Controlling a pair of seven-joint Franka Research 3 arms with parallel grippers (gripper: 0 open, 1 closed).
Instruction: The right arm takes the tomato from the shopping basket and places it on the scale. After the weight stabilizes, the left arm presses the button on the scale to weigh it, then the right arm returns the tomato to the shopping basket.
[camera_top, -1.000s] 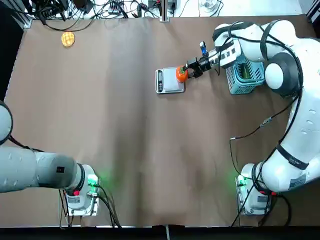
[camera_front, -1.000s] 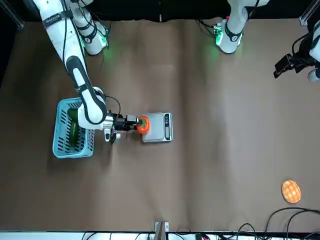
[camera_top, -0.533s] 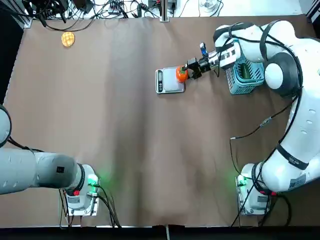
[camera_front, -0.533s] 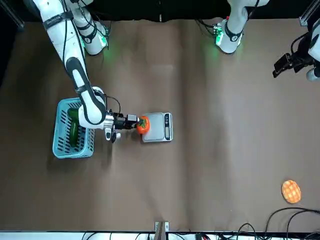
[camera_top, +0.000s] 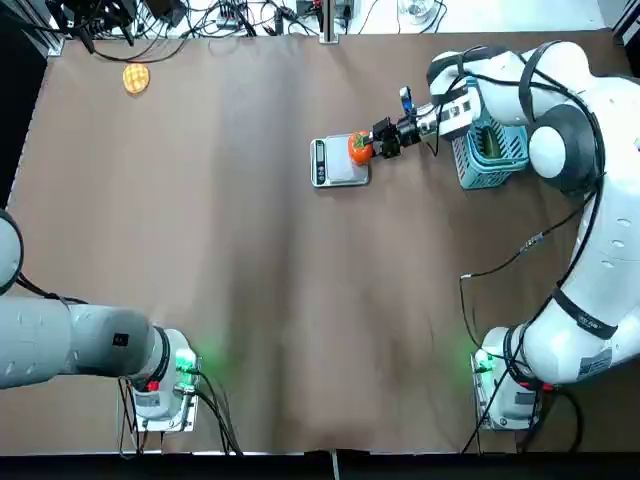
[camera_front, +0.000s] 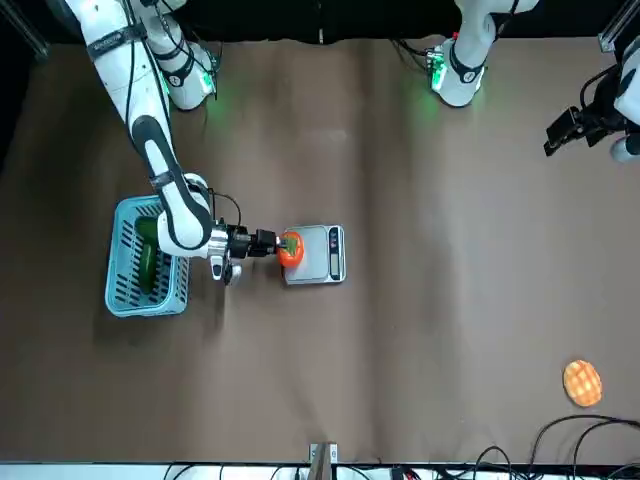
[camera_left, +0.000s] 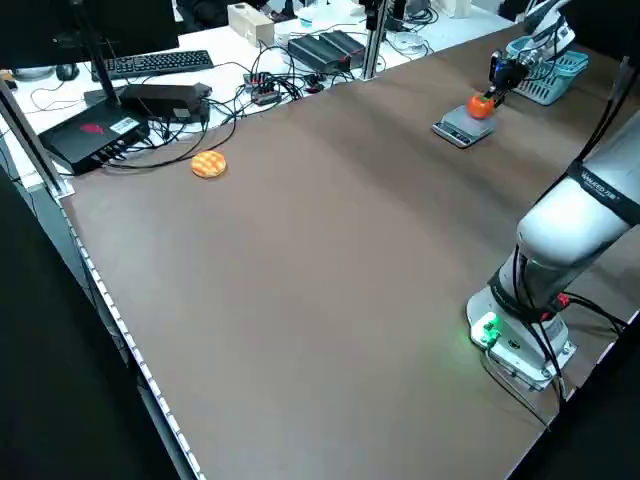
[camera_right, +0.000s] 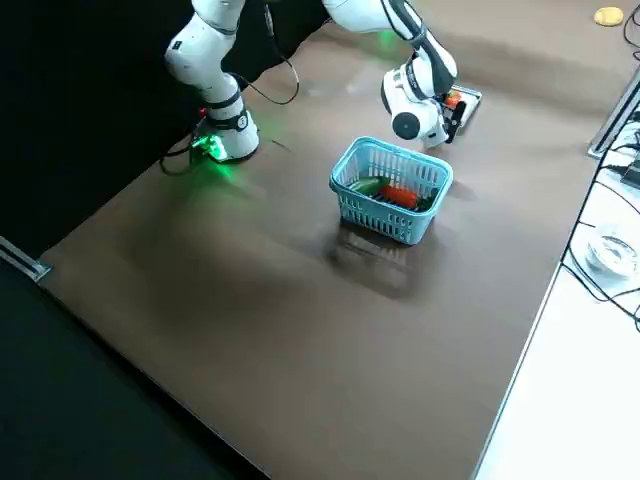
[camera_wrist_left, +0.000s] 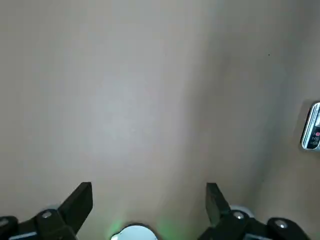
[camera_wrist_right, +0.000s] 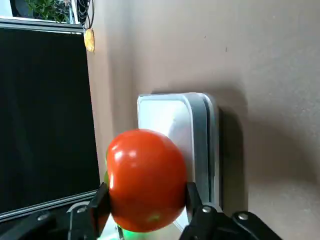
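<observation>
Right claw (camera_wrist_right: 148, 198), at the scale (camera_top: 341, 162): closed around tomato (camera_wrist_right: 147, 180). Left claw (camera_wrist_left: 149, 200), beyond scale's display side: wide. Risk: off-centre release, tomato rolling off.

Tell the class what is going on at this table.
The right gripper holds the tomato between its fingers at the edge of the scale nearer the basket. The left gripper is open, away from the scale, over the robot's left side of the table.
</observation>
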